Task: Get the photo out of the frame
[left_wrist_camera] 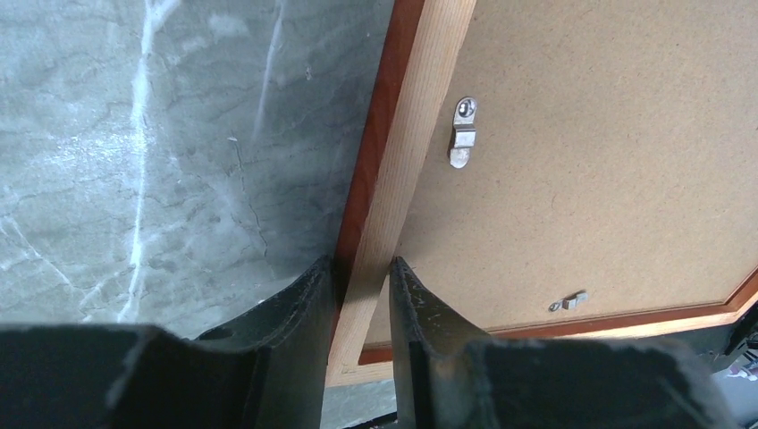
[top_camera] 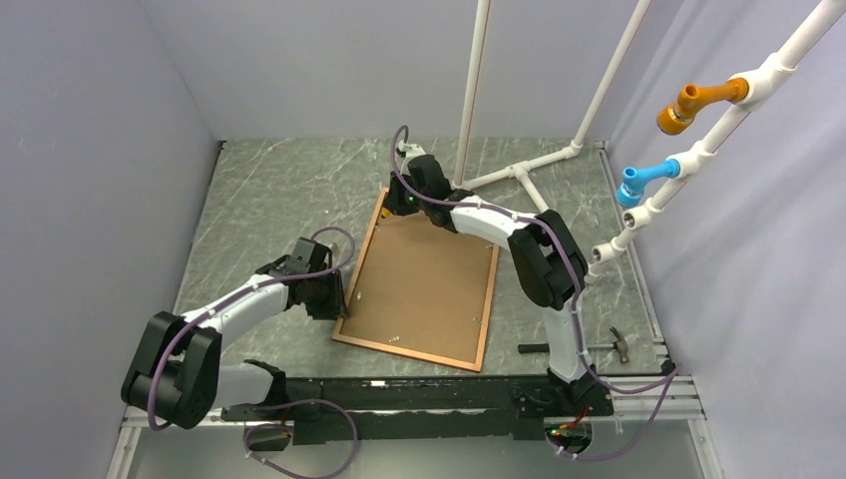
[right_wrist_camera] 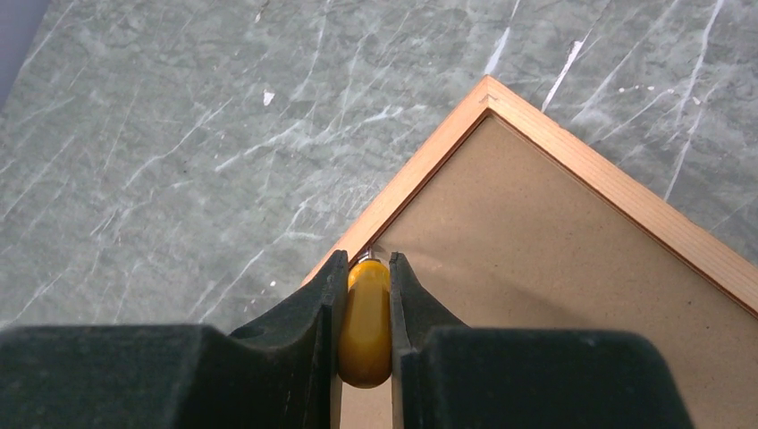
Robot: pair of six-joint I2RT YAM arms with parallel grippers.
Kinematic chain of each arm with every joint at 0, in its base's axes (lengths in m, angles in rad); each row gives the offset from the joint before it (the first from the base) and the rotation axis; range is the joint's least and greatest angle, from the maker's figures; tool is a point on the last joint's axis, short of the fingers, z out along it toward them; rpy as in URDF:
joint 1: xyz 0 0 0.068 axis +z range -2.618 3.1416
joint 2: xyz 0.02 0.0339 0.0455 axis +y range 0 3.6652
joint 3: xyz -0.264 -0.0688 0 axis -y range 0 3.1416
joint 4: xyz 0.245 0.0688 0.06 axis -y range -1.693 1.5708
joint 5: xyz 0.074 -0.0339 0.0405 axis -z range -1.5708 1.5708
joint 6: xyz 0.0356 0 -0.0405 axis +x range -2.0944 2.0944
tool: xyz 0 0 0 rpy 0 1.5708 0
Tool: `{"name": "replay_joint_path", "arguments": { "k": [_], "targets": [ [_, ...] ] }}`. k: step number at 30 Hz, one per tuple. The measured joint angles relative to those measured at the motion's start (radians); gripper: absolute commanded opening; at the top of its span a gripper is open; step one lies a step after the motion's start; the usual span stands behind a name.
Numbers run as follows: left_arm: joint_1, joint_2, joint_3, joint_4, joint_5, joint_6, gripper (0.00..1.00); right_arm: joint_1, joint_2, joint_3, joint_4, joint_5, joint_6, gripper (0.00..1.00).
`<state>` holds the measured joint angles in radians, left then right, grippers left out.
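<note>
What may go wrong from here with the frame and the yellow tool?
1. The yellow tool in the right gripper has its tip at the seam; it may slip and scratch the photo's back or the frame.
2. The left gripper pinches only one rail near a corner, so the frame may pivot on the table.
3. A metal clip lies on that back; if it still holds, prying may bend the back.

Top cam looks down from high behind, far, whole table seen; left wrist cam v. close on frame's left rail; right wrist cam close on far corner; all share frame.
</note>
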<state>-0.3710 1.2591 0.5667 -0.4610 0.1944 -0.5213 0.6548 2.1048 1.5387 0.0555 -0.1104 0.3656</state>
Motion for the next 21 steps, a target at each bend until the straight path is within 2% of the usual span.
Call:
{"name": "replay_joint_path", "arguments": {
  "k": [12, 21],
  "targets": [
    [0.0, 0.014, 0.005, 0.002, 0.003, -0.018, 0.27, -0.014, -0.013, -0.02, -0.005, -0.085, -0.047, 0.0],
    [0.0, 0.03, 0.011, -0.001, 0.005, -0.019, 0.21, -0.027, -0.013, -0.02, -0.019, -0.183, -0.162, 0.0]
  ]
}}
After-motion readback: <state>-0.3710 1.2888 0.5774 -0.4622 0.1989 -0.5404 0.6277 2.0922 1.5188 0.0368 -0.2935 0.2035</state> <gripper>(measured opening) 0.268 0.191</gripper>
